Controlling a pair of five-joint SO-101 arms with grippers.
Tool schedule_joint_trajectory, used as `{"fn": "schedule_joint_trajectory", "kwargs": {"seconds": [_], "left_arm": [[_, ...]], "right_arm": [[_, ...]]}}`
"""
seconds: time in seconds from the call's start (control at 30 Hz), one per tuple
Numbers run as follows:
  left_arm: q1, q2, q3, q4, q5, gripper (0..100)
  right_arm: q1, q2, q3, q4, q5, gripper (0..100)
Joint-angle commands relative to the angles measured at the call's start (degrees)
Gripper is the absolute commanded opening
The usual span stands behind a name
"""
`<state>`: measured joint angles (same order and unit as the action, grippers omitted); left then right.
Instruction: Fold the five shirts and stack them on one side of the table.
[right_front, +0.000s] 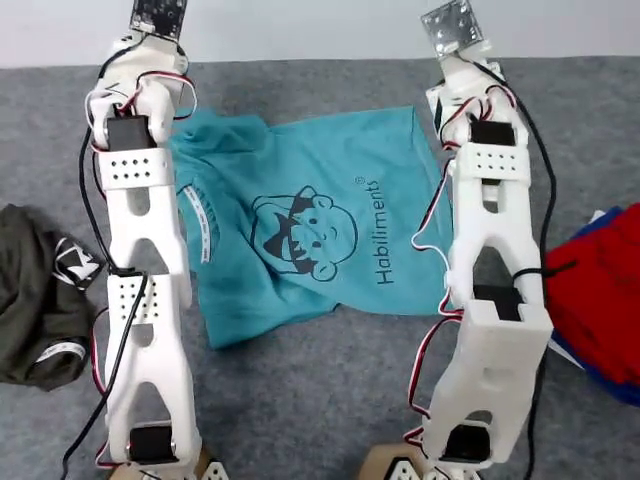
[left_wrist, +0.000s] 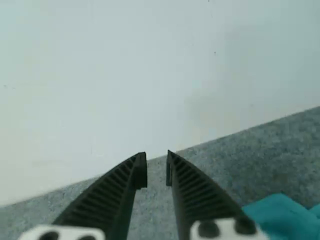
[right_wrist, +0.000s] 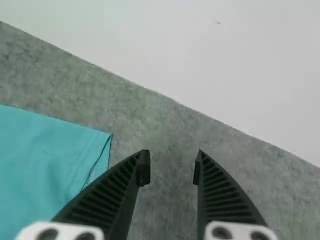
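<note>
Grey felt table (right_front: 330, 400) runs edge to edge, white wall (right_front: 300, 30) along its far side. Teal shirt (right_front: 300, 160) lies spread mostly flat in the middle betw. the two arms, printed side up, w/ a cartoon print (right_front: 303, 232) at centre. Its collar end is rumpled and the far corner there is bunched up, not folded.

L arm (right_front: 145, 260) stretches out over the shirt's edge on its own side. R arm (right_front: 495, 260) runs alongside the opposite edge. Both are extended toward the far side of the table.

Dark olive shirt (right_front: 25, 290) sits crumpled in a heap at the table edge outboard of the L arm, apart from the teal one. Red shirt (right_front: 600, 290) is bunched at the opposite edge, beyond the R arm.

L gripper (left_wrist: 156, 170): tips only slightly parted, nothing betw. them, above bare felt near the wall w/ a teal corner just beside. R gripper (right_wrist: 171, 167): jaws spread wider, gripping nothing, over felt just past the teal hem corner.
</note>
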<state>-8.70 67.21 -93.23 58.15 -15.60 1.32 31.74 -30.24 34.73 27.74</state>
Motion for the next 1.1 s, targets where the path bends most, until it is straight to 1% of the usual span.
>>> {"fn": "schedule_joint_trajectory", "kwargs": {"seconds": [0.0,0.07,0.13,0.43,0.63,0.8,0.87,0.97,1.07], "left_arm": [[-0.1,-8.0,-2.9,0.3,-0.7,8],[0.0,-10.5,-2.9,1.1,-0.7,8],[0.5,-13.0,-2.9,4.6,-0.7,8],[2.6,-21.6,-2.9,30.3,-0.7,8],[4.3,-25.1,-2.9,42.5,-0.6,8],[3.3,-28.0,-1.5,42.5,2.2,8],[3.5,-29.8,1.0,42.5,2.3,8],[3.5,-34.5,7.7,42.5,2.3,8],[3.5,-40.6,17.9,42.5,2.3,8]], "right_arm": [[0.5,-1.7,-6.6,6.0,0.4,15.7],[0.1,-1.7,-9.3,11.7,0.4,15.7],[-0.1,-1.7,-12.8,18.4,0.4,15.6],[-2.0,-1.6,-25.6,43.1,0.5,15.6],[-3.4,-1.6,-30.9,57.5,0.7,15.6],[-4.5,-1.6,-31.7,67.3,0.7,15.6],[-4.5,-1.6,-31.3,68.1,0.4,15.6],[-4.2,-2.2,-31.2,68.3,0.4,15.5],[-4.7,-5.4,-27.1,68.3,0.4,15.5]]}}
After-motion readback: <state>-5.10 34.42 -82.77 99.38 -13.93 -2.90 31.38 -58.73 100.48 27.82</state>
